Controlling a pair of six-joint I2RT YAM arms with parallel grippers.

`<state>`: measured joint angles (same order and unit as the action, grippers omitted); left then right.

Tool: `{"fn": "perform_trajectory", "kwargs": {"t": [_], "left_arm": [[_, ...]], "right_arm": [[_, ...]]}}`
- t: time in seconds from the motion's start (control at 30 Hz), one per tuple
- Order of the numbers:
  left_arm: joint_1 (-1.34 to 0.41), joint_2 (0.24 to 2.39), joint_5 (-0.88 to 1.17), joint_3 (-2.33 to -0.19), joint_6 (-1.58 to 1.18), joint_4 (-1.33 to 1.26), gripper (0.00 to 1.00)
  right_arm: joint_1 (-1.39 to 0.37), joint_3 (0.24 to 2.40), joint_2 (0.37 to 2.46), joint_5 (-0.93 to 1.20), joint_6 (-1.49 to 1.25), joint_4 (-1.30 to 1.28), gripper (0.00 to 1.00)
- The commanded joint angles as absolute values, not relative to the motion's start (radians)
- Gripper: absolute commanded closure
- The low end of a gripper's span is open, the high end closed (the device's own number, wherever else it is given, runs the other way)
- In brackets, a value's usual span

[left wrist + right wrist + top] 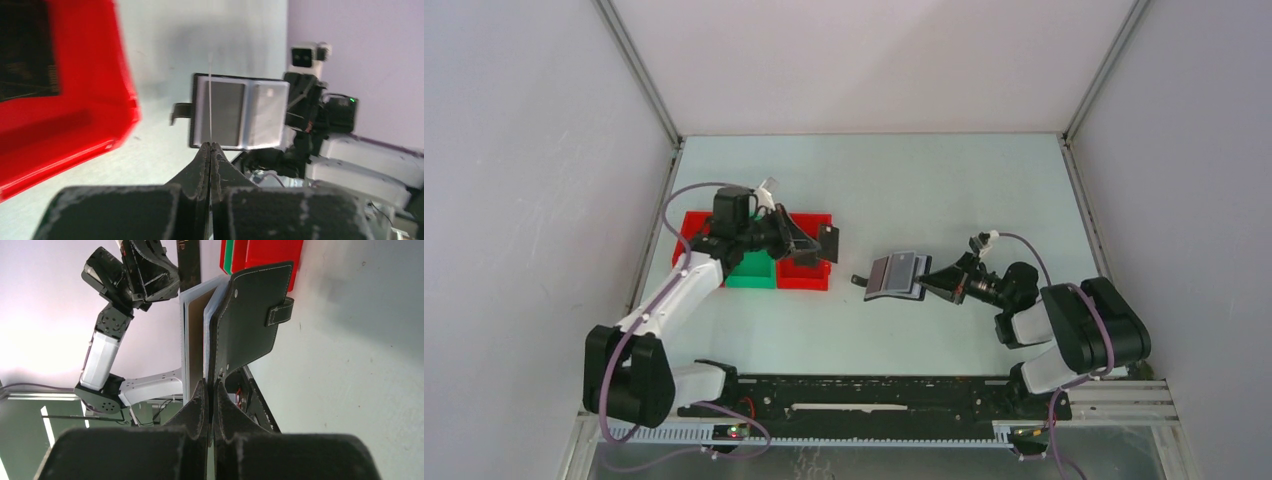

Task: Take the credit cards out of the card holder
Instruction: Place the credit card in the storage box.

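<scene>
My right gripper is shut on the edge of the black card holder and holds it open above the table, tab to the left. In the right wrist view the gripper pinches the holder's black panel, with pale inner leaves beside it. My left gripper is shut on a thin card over the red tray's right end. In the left wrist view the gripper holds the card edge-on. Behind it the holder shows grey inner faces.
A red tray with a green tray beside it stands on the left of the table. In the left wrist view the red tray holds a dark flat thing. Grey walls enclose the table.
</scene>
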<state>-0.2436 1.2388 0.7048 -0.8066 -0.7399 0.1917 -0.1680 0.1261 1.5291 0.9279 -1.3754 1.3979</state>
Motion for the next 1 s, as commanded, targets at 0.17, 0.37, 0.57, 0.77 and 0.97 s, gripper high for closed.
{"fn": "perform_trajectory", "kwargs": {"t": [0.17, 0.37, 0.57, 0.77, 0.97], "left_arm": [[-0.158, 1.328, 0.483, -0.916, -0.544, 0.438, 1.0], [-0.156, 1.474, 0.412, -0.976, -0.505, 0.44, 1.0], [-0.156, 1.542, 0.388, -0.981, -0.495, 0.392, 1.0], [-0.156, 1.618, 0.355, -1.032, -0.492, 0.405, 1.0], [-0.159, 1.604, 0.259, -1.043, -0.487, 0.463, 0.6]], "right_arm": [[-0.116, 0.118, 1.43, 0.983, -1.298, 1.315, 1.0], [-0.102, 0.121, 1.457, 1.006, -1.318, 1.347, 1.0], [-0.078, 0.122, 1.478, 1.011, -1.266, 1.256, 1.0], [-0.052, 0.114, 1.526, 1.016, -1.264, 1.267, 1.0], [-0.049, 0.12, 1.537, 1.014, -1.26, 1.261, 1.0]]}}
